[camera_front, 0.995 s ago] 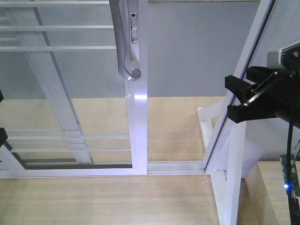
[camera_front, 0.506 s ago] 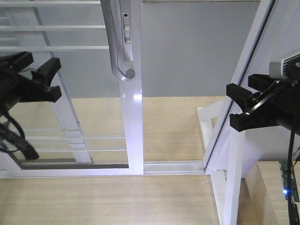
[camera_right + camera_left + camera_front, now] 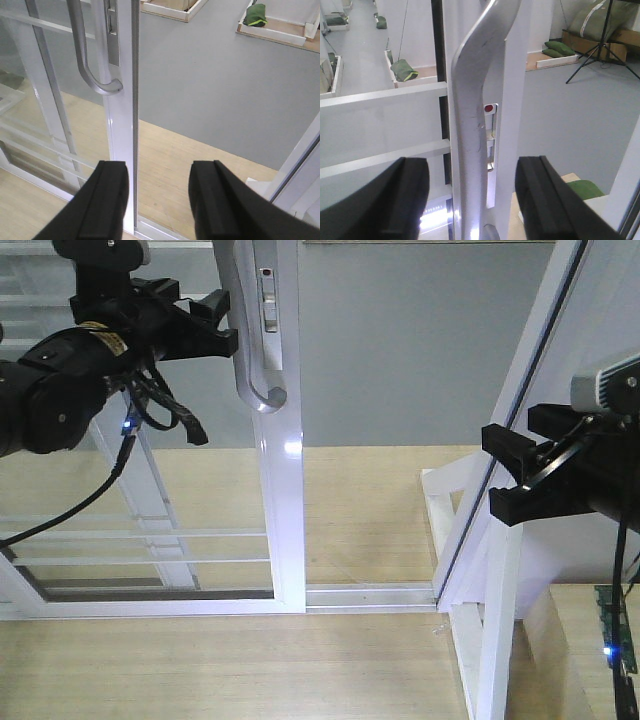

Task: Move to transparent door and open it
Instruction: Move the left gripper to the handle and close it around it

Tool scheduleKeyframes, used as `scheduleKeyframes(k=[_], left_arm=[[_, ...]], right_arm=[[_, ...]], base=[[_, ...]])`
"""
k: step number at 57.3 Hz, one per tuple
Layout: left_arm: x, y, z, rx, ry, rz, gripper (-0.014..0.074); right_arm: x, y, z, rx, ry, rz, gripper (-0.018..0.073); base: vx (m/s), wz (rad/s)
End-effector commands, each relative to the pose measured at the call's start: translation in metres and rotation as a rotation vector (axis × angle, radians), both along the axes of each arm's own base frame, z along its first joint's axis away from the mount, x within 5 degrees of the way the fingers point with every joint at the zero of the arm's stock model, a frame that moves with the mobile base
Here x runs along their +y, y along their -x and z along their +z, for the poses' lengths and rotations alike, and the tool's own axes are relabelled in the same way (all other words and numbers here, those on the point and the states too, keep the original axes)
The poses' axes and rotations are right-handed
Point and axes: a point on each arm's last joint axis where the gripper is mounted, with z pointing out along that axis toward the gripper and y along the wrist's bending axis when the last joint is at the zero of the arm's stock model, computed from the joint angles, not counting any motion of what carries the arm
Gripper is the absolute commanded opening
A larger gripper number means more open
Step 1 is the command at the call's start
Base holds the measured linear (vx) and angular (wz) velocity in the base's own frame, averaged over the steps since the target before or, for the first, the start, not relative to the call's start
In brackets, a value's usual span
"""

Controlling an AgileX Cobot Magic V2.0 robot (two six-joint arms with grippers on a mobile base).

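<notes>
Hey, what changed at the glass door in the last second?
The left tool swung in from the left and moved level to the pull handle, now lined up between its open jaws, not gripped. The transparent door shifted slightly left. The right tool stayed open, about where it was.

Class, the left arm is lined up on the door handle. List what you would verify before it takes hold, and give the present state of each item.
1. The left end effector is open: ok, spread wide.
2. The handle sits centred between its fingers: ok in the left wrist view.
3. The fingers reach far enough forward to wrap the handle: cannot tell.
4. The grip is made: not ok, nothing is clamped yet.
5. The lock is released: cannot tell; the lock plate shows a red dot.
6. The right end effector is away from the door: ok, open and off to the side.
</notes>
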Motion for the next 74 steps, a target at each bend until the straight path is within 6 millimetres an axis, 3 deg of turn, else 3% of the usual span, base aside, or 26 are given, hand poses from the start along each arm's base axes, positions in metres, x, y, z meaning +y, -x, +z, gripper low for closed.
scheduleKeyframes(k=[1, 33, 61, 74], left_arm=[[-0.006, -0.009, 0.029, -0.136, 0.066, -0.003, 0.0507], [-0.023, -0.067, 0.005, -0.152, 0.038, 0.008, 0.0502], [0.01, -0.07, 0.013, -0.083, 0.022, 0.085, 0.0478], [0.011, -0.068, 0.018, -0.072, 0.017, 0.085, 0.0478]], right_arm=[[-0.002, -0.002, 0.018, -0.11, -0.021, -0.015, 0.0381], [-0.001, 0.0, 0.013, -0.053, -0.003, -0.001, 0.0381], [-0.001, 0.0, 0.012, -0.048, 0.005, 0.002, 0.0381], [-0.001, 0.0, 0.012, -0.049, 0.004, 0.002, 0.0381]], base=[[0.0, 0.0], [0.0, 0.0], [0.0, 0.0], [0.0, 0.0]])
